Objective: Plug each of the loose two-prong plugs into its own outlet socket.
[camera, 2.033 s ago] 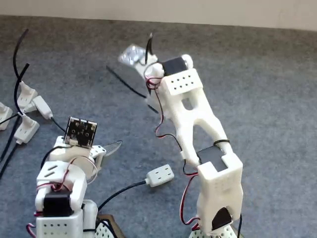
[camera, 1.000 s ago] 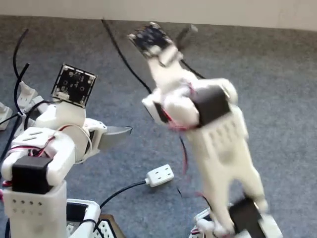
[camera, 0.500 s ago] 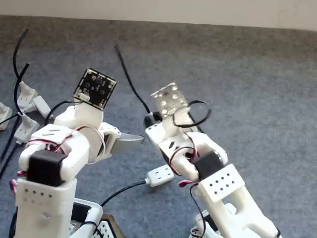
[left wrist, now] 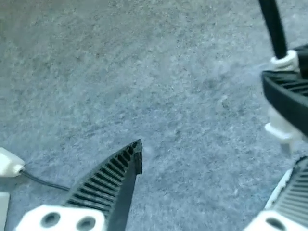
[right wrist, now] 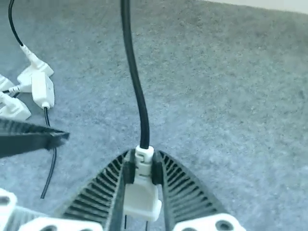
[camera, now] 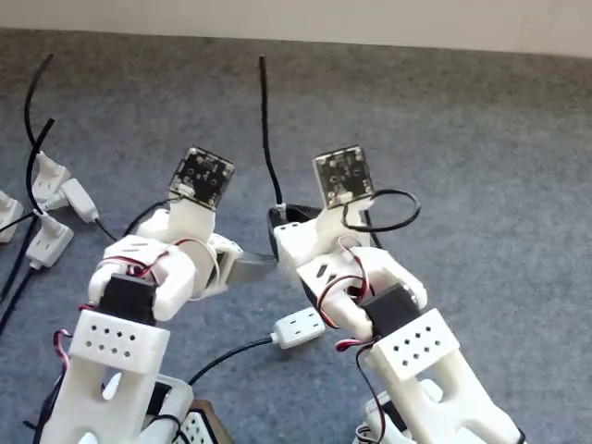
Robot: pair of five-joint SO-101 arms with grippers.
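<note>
Right claw (right wrist: 143,158) swung back clamping plug (right wrist: 140,195), cord (right wrist: 134,86) cropped

Rough, matt grey carpet (right wrist: 231,72); smooth white plastic plug (right wrist: 140,195) on a glossy black cord (right wrist: 132,72); ribbed matt black plastic fingers (right wrist: 180,185).

Plug (right wrist: 139,192) between the right gripper's (right wrist: 143,155) fingers (right wrist: 178,187); outlet socket (camera: 299,327) on the carpet (camera: 481,166); loose plugs (camera: 51,208) far left.

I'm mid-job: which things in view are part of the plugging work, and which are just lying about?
Job: plug in the right gripper, on its black cord; socket lying between the arms; white ends of black cords at the high view's left edge; open left gripper.
Not the job: grey carpet; pale strip along its far edge.
</note>
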